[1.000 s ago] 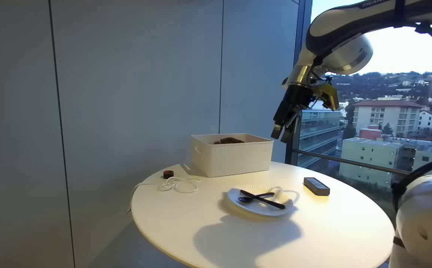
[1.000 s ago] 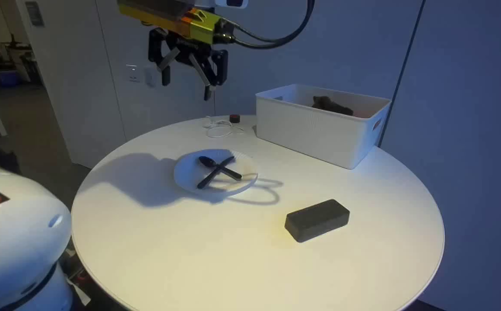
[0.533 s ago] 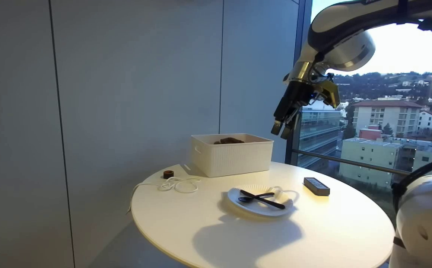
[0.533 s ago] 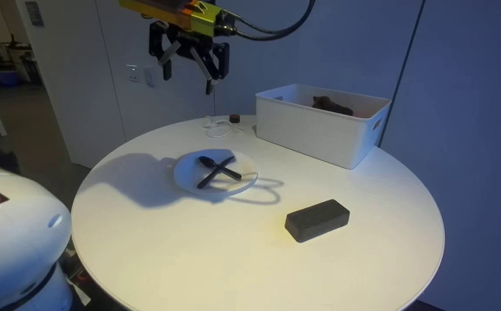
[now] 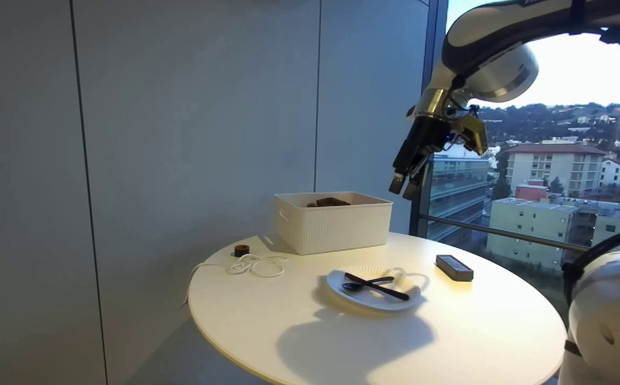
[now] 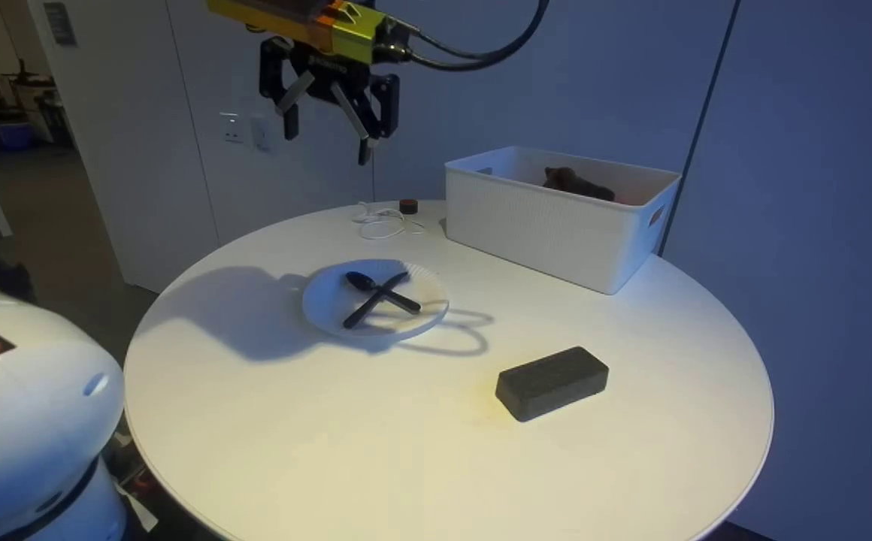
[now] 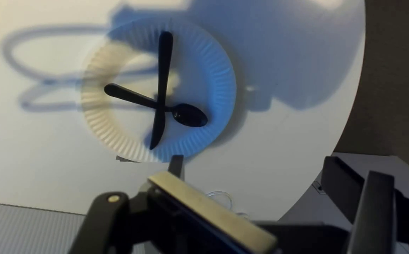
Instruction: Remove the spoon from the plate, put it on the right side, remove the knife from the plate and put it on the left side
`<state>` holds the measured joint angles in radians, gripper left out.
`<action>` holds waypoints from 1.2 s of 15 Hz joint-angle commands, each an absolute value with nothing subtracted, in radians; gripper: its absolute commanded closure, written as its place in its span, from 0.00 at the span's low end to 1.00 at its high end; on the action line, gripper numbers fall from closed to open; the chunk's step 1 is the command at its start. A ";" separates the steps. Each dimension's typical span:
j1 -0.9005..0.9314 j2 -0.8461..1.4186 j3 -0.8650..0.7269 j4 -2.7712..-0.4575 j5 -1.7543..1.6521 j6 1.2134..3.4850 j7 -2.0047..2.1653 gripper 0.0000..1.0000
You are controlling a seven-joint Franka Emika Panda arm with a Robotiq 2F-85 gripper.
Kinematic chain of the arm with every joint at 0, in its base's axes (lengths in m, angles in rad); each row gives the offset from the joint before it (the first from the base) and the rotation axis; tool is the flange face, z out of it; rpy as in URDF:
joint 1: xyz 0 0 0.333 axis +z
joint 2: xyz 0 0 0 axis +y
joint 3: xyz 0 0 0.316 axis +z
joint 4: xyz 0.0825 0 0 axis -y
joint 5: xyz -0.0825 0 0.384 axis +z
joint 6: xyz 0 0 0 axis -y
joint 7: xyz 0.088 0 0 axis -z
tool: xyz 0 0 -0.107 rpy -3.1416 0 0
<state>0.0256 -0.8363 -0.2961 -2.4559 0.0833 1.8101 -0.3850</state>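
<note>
Grey wall panels (image 5: 192, 133) stand behind your round white table (image 5: 256, 331). Reading rightward in an exterior view, you have a small dark roll (image 5: 241, 251), a white cord (image 5: 266, 276), a white box (image 5: 345, 230), then the plate (image 5: 361, 298), where the spoon (image 5: 351, 286) and knife (image 5: 390, 291) lie crossed. In both exterior views they sit below your gripper (image 6: 327, 150) and well apart from it; its fingers stand wide, released. Right of the plate rests a dark block (image 5: 454, 267), and your arm (image 5: 473, 29) arches in from the right before a window (image 5: 572, 80), wrist bent, gripper tipped downward. In the wrist view, the spoon's handle lies left and its bowl right, long axis nearly across the frame, dropping slightly toward the bowl. Over it crosses the knife, long axis close to vertical there, handle at the top, blade tip pointing to the gripper's edge of the view.
</note>
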 commanded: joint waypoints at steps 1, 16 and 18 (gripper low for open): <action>0.023 -0.831 -0.270 -2.428 0.093 1.800 -0.397 0.00; 0.020 -0.505 -0.284 -2.435 -0.108 1.944 -0.619 0.00; 0.007 -0.466 -0.286 -2.444 -0.141 1.946 -0.691 0.00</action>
